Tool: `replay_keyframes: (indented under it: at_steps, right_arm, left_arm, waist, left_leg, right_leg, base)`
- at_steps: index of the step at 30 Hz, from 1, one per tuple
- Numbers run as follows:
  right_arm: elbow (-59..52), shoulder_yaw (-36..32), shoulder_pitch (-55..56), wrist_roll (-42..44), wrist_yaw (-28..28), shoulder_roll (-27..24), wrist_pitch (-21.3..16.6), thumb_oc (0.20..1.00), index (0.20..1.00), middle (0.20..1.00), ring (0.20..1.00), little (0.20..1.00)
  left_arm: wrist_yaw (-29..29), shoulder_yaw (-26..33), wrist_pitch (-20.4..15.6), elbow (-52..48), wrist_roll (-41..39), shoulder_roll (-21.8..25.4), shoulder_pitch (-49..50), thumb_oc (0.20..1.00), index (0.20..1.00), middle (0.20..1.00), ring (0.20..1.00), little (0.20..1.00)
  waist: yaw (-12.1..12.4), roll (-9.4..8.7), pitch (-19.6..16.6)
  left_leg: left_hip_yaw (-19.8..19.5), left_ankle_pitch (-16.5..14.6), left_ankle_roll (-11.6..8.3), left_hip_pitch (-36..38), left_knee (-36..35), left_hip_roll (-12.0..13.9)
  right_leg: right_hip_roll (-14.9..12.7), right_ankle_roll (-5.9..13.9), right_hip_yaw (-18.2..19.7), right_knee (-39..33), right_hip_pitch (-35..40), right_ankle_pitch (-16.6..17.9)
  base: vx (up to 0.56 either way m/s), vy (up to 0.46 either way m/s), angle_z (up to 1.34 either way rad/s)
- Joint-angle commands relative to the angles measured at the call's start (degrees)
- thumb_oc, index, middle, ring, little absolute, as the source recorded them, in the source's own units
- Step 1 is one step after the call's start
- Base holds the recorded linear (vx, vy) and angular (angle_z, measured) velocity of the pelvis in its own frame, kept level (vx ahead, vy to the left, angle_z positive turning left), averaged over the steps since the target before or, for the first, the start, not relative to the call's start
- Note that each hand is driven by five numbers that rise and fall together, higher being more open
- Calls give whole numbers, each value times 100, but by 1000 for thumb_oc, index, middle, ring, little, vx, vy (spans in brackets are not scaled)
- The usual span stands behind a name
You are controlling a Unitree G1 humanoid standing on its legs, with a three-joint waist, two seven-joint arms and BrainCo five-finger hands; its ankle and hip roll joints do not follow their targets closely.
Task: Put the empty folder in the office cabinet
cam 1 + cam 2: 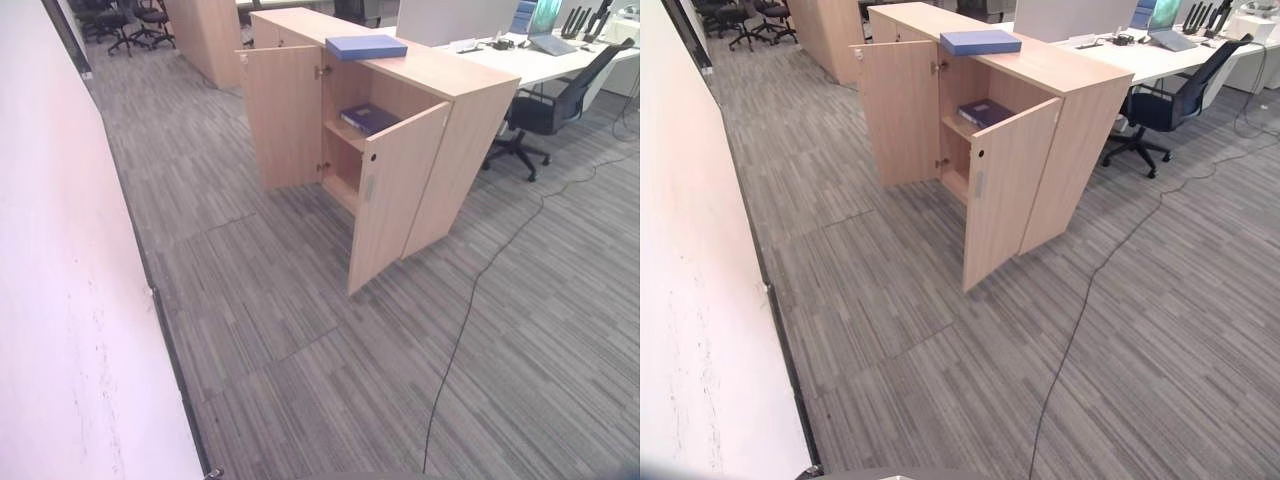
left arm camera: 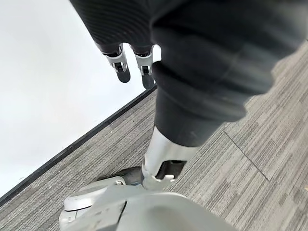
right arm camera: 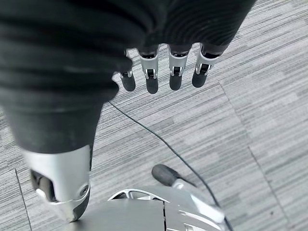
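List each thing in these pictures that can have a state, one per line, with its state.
Cabinet: both doors open.
Folder: lying flat on the cabinet's top, closed.
Second folder: lying on the upper shelf inside.
Left hand: fingers relaxed, holding nothing.
Right hand: fingers relaxed, holding nothing.

Both eye views look down from head height across the carpet floor (image 1: 300, 380) at the open office cabinet (image 1: 440, 140), which stands well off toward one o'clock; they share nearly the same scene, slightly offset. Each wrist view looks from very close along its own hand, the left hand (image 2: 130, 62) and right hand (image 3: 163, 72), down at the floor.
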Motion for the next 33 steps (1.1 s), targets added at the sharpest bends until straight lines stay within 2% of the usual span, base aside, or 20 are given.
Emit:
replay_keyframes:
  at_steps: [1, 2, 3, 4, 5, 6, 7, 8, 9, 10, 12, 15, 16, 20, 25, 28, 30, 31, 32, 33]
  right_arm:
    - [210, 268, -379, -4, -142, -109, 4, 1000, 1000, 1000, 1000, 1000]
    - [211, 268, -380, -5, -142, -109, 3, 1000, 1000, 1000, 1000, 1000]
    - [210, 286, -393, -48, -187, -147, 2, 1000, 1000, 1000, 1000, 1000]
    - [229, 345, -349, -137, -230, -165, 31, 1000, 1000, 1000, 1000, 1000]
    - [227, 350, -343, -139, -232, -162, 32, 1000, 1000, 1000, 1000, 1000]
    - [217, 411, -286, -208, -212, -144, 20, 1000, 1000, 1000, 1000, 1000]
    - [216, 412, -283, -208, -212, -143, 20, 1000, 1000, 1000, 1000, 1000]
    - [214, 427, -248, -247, -210, -145, 1, 1000, 1000, 1000, 1000, 1000]
    - [233, 421, -218, -271, -225, -150, 2, 1000, 1000, 1000, 1000, 1000]
    - [231, 419, -216, -272, -227, -152, 0, 1000, 1000, 1000, 1000, 1000]
    - [257, 396, -182, -295, -271, -172, 7, 1000, 1000, 1000, 1000, 1000]
    - [244, 440, -149, -406, -320, -176, 20, 1000, 1000, 1000, 1000, 1000]
    - [241, 439, -150, -407, -321, -175, 20, 1000, 1000, 1000, 1000, 1000]
    - [243, 428, -55, -387, -332, -131, -12, 1000, 1000, 1000, 1000, 1000]
    - [193, 477, -1, -391, -276, -41, -5, 1000, 1000, 1000, 1000, 1000]
    - [121, 530, 124, -492, -148, 28, 5, 1000, 1000, 1000, 1000, 1000]
    - [56, 550, 126, -534, -117, 43, 31, 1000, 1000, 1000, 1000, 1000]
    - [54, 550, 128, -534, -117, 44, 33, 1000, 1000, 1000, 1000, 1000]
    - [-4, 538, 138, -556, -96, 27, 56, 1000, 1000, 1000, 1000, 1000]
    - [-64, 525, 129, -546, -76, 7, 52, 1000, 1000, 1000, 1000, 1000]
  left_arm:
    - [252, 78, -158, 113, -335, -20, -462, 1000, 1000, 1000, 1000, 1000]
    - [252, 78, -157, 113, -335, -21, -463, 1000, 1000, 1000, 1000, 1000]
    - [314, 70, -186, 81, -358, -36, -452, 1000, 1000, 1000, 1000, 1000]
    - [389, 105, -189, 94, -392, -54, -367, 1000, 1000, 1000, 1000, 1000]
    - [391, 106, -188, 92, -391, -53, -357, 1000, 1000, 1000, 1000, 1000]
    - [411, 215, -148, 181, -385, -35, -227, 1000, 1000, 1000, 1000, 1000]
    - [411, 215, -148, 180, -385, -33, -223, 1000, 1000, 1000, 1000, 1000]
    - [406, 328, -120, 306, -400, -21, -107, 1000, 1000, 1000, 1000, 1000]
    - [409, 385, -109, 369, -414, -31, -50, 1000, 1000, 1000, 1000, 1000]
    - [409, 383, -112, 369, -413, -33, -49, 1000, 1000, 1000, 1000, 1000]
    - [451, 444, -111, 412, -487, -60, -26, 1000, 1000, 1000, 1000, 1000]
    - [477, 490, -135, 387, -616, -137, 24, 1000, 1000, 1000, 1000, 1000]
    - [477, 491, -135, 383, -616, -136, 23, 1000, 1000, 1000, 1000, 1000]
    - [516, 647, -86, 477, -693, -208, 201, 1000, 1000, 1000, 1000, 1000]
    - [572, 768, -134, 467, -859, -223, 236, 1000, 1000, 1000, 1000, 1000]
    - [638, 847, -202, 376, -1032, -200, 204, 1000, 1000, 1000, 1000, 1000]
    - [671, 843, -235, 289, -1083, -176, 148, 1000, 1000, 1000, 1000, 1000]
    - [671, 842, -235, 288, -1084, -174, 149, 1000, 1000, 1000, 1000, 1000]
    - [680, 834, -251, 188, -1139, -158, 87, 1000, 1000, 1000, 1000, 1000]
    - [674, 802, -263, 134, -1148, -141, 52, 1000, 1000, 1000, 1000, 1000]
  waist:
    - [131, -195, 492]
    - [125, -190, 481]
    - [149, -181, 524]
    - [186, -195, 548]
    - [199, -197, 541]
    - [283, -250, 519]
    - [287, -259, 520]
    - [363, -209, 491]
    - [410, -194, 491]
    - [414, -178, 499]
    - [461, -106, 534]
    - [503, -38, 597]
    - [517, -12, 608]
    - [517, 20, 438]
    - [589, -88, 257]
    - [668, -233, 68]
    - [692, -329, -22]
    - [696, -335, -24]
    - [697, -406, -58]
    - [701, -429, -60]
  left_leg:
    - [325, -142, -122, -970, 1826, 278]
    - [317, -151, -123, -994, 1848, 284]
    - [339, 98, -141, -1298, 2200, 355]
    - [397, 173, -173, -1533, 2226, 497]
    - [405, 137, -182, -1532, 2252, 506]
    - [441, 202, -132, -1598, 1683, 528]
    - [451, 216, -130, -1577, 1654, 518]
    - [441, 751, -158, -1597, 902, 542]
    - [362, 875, -260, -1631, 590, 562]
    - [404, 1022, -219, -1617, 487, 567]
    - [413, 1335, -305, -1657, -106, 636]
    - [588, 1459, -401, -1771, -554, 756]
    - [632, 1525, -357, -1796, -547, 781]
    - [839, 1653, -427, -1676, -636, 897]
    - [960, 1556, -343, -1665, -581, 776]
    - [984, 1252, -156, -1472, -596, 446]
    - [987, 1058, -46, -1342, -625, 220]
    - [993, 1052, -40, -1341, -625, 213]
    - [973, 859, 100, -1198, -633, -43]
    - [935, 748, 194, -1108, -636, -217]
  right_leg:
    - [-252, 137, -201, 551, 193, -252]
    - [-247, 134, -207, 554, 181, -254]
    - [-238, 83, -248, 591, 169, -308]
    - [-244, 83, -197, 643, 220, -457]
    - [-242, 81, -175, 662, 218, -486]
    - [-258, 124, -113, 583, 252, -477]
    - [-267, 126, -108, 581, 257, -475]
    - [-186, 149, -111, 434, 316, -376]
    - [-135, 193, -44, 365, 457, -443]
    - [-129, 174, -88, 346, 434, -372]
    - [-60, 215, -73, 232, 597, -373]
    - [13, 284, -65, 32, 837, -406]
    - [27, 273, -95, 30, 814, -357]
    - [151, 338, -10, -192, 1010, -414]
    - [-134, 510, 24, -192, 1075, -506]
    - [-676, 841, -42, -100, 1133, -361]
    - [-1015, 1038, -47, 135, 1040, -44]
    - [-1025, 1046, -44, 138, 1038, -44]
    - [-1399, 1197, -84, 585, 935, 405]
    - [-1626, 1259, -99, 928, 853, 710]
  base:
    - [-27, -65, 8]
    - [-41, -93, 9]
    - [78, -62, 8]
    - [89, -65, 6]
    - [198, -42, 0]
    - [106, -8, -9]
    - [147, 22, -15]
    - [164, 22, -10]
    - [119, 35, -2]
    - [121, 20, 7]
    - [116, 31, 7]
    - [127, 47, 2]
    - [128, 49, -5]
    - [171, 73, -27]
    - [208, 169, -13]
    - [258, 272, -13]
    - [176, 201, -21]
    - [204, 257, -9]
    - [204, 290, -2]
    - [259, 404, 7]
